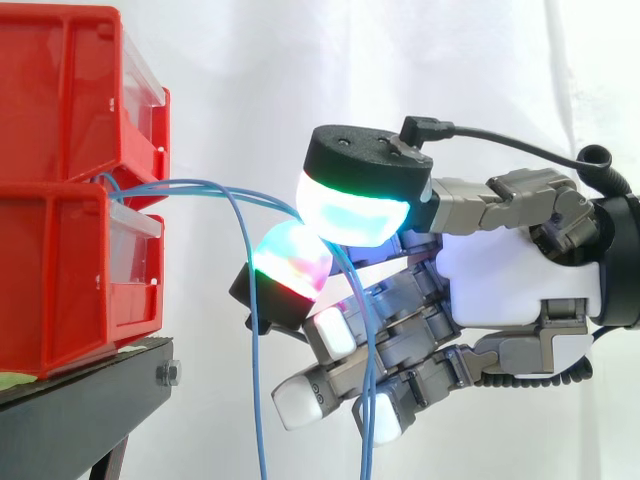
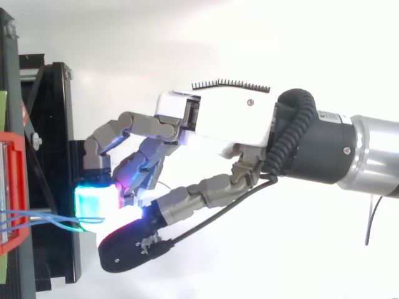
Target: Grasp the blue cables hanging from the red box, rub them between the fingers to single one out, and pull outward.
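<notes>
A: Item one, bins?
B: Two red bins [image 1: 60,280], stacked, with clear fronts. They stand at the left edge of the side view on a black stand [image 1: 80,400]. A white curtain [image 1: 300,60] hangs behind.

A: Item two, cables?
B: Blue cables [image 1: 180,185], thin, several strands; the exact count cannot be told. They come out where the upper bin meets the lower one and run nearly level to the right, into the hand. One strand leaves the bundle short of the hand and hangs down to the bottom edge. The others pass between the pads, then fall across the front of the lower fingers. From above, the cables [image 2: 50,218] cross from the red bin at the left edge to the glowing pad.

A: Item three, hand?
B: Hand [image 1: 510,280], white palm, entering from the right at the height of the lower bin and apart from it. It is closed in a pinch on the cables. The thumb pad [image 1: 355,215], black-capped and glowing cyan and green, sits on top. A finger pad [image 1: 292,262], glowing red, green and magenta, sits just beneath, with the strands caught between the two. The other fingers are curled below, their pads white.

A: Top view entry?
B: Hand [image 2: 218,124] reaches leftward with bent fingers, the cyan pad beside the stand's edge.
</notes>
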Controlling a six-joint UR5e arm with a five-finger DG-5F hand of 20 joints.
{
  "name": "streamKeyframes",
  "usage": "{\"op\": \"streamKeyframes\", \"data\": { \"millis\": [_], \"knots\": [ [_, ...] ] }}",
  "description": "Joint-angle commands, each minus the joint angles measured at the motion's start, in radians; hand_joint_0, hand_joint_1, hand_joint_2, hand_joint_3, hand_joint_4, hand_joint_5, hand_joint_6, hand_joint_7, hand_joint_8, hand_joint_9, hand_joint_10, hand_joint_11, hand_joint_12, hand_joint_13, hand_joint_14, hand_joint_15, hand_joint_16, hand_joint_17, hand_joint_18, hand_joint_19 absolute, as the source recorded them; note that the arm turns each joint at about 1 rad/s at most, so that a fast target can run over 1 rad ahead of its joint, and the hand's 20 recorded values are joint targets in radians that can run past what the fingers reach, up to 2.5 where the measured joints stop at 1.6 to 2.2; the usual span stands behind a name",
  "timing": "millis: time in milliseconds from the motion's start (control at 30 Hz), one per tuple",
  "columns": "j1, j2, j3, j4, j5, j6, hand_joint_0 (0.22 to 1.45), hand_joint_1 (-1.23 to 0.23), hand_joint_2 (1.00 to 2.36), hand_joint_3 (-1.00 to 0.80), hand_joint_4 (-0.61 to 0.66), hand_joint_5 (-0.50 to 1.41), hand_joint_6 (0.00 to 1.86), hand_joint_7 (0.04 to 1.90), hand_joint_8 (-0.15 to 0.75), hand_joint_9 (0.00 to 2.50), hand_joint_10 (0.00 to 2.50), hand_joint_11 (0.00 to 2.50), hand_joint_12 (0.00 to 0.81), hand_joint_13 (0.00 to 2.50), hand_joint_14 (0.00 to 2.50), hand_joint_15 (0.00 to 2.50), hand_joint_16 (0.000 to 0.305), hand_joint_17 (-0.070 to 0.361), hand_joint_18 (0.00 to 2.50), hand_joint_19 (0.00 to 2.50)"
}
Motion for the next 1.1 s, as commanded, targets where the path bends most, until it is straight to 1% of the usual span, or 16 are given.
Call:
{"op": "streamKeyframes", "data": {
  "millis": [0,67,133,267,400,467,533,567,667,733,867,933,1067],
  "knots": [
    [0.0,0.0,0.0,0.0,0.0,0.0,0.71,-0.9,1.01,-0.32,0.06,-0.18,0.91,1.08,0.413,0.94,0.01,0.75,0.475,0.82,0.01,0.4,0.063,0.141,0.95,0.48],
    [0.0,0.0,0.0,0.0,0.0,0.0,0.74,-0.92,1.01,-0.35,0.06,-0.19,0.91,1.12,0.406,0.93,0.02,0.75,0.474,0.82,0.01,0.41,0.062,0.14,0.95,0.47],
    [0.0,0.0,0.0,0.0,0.0,0.0,0.76,-0.93,1.01,-0.36,0.05,-0.19,0.92,1.1,0.399,0.92,0.02,0.74,0.475,0.82,0.01,0.4,0.062,0.14,0.95,0.47],
    [0.0,0.0,0.0,0.0,0.0,0.0,0.81,-0.93,1.01,-0.37,0.07,-0.2,0.91,1.06,0.397,0.9,0.02,0.74,0.478,0.81,0.01,0.39,0.062,0.139,0.92,0.46],
    [0.0,0.0,0.0,0.0,0.0,0.0,0.82,-0.93,1.01,-0.42,0.07,-0.2,0.91,1.03,0.382,0.89,0.02,0.74,0.474,0.8,0.01,0.39,0.062,0.139,0.92,0.46],
    [0.0,0.0,0.0,0.0,0.0,0.002,0.8,-0.94,1.0,-0.49,0.1,-0.2,0.91,1.0,0.378,0.88,0.01,0.74,0.476,0.81,0.01,0.38,0.062,0.139,0.94,0.42],
    [0.0,0.0,0.0,0.0,0.0,0.005,0.75,-0.96,1.0,-0.5,0.11,-0.2,0.91,1.0,0.377,0.88,0.01,0.75,0.479,0.81,0.01,0.38,0.062,0.14,0.95,0.41],
    [0.0,0.0,0.0,0.0,0.0,0.005,0.7,-0.96,1.0,-0.5,0.13,-0.2,0.9,1.0,0.385,0.88,0.01,0.74,0.48,0.8,0.01,0.39,0.062,0.14,0.95,0.43],
    [0.0,0.0,0.0,0.0,0.0,0.008,0.59,-0.91,1.0,-0.5,0.16,-0.2,0.9,1.0,0.403,0.89,0.02,0.75,0.484,0.8,0.01,0.4,0.064,0.143,0.93,0.47],
    [0.0,0.0,0.0,0.0,0.0,0.008,0.56,-0.86,1.0,-0.5,0.18,-0.19,0.89,1.01,0.42,0.91,0.01,0.74,0.488,0.81,0.01,0.4,0.065,0.145,0.94,0.47],
    [0.0,0.0,0.0,0.0,0.0,0.008,0.56,-0.76,1.0,-0.5,0.18,-0.17,0.88,1.05,0.428,0.97,0.02,0.73,0.487,0.83,0.01,0.41,0.064,0.145,0.95,0.5],
    [0.0,0.0,0.0,0.0,0.0,0.006,0.59,-0.73,1.0,-0.5,0.17,-0.16,0.88,1.06,0.424,0.98,0.02,0.73,0.48,0.83,0.01,0.42,0.063,0.142,0.95,0.51],
    [0.0,0.0,0.0,0.0,0.0,0.008,0.62,-0.74,1.01,-0.36,0.13,-0.16,0.89,1.1,0.425,0.99,0.02,0.73,0.476,0.83,0.01,0.42,0.063,0.141,0.95,0.52]
  ]
}}
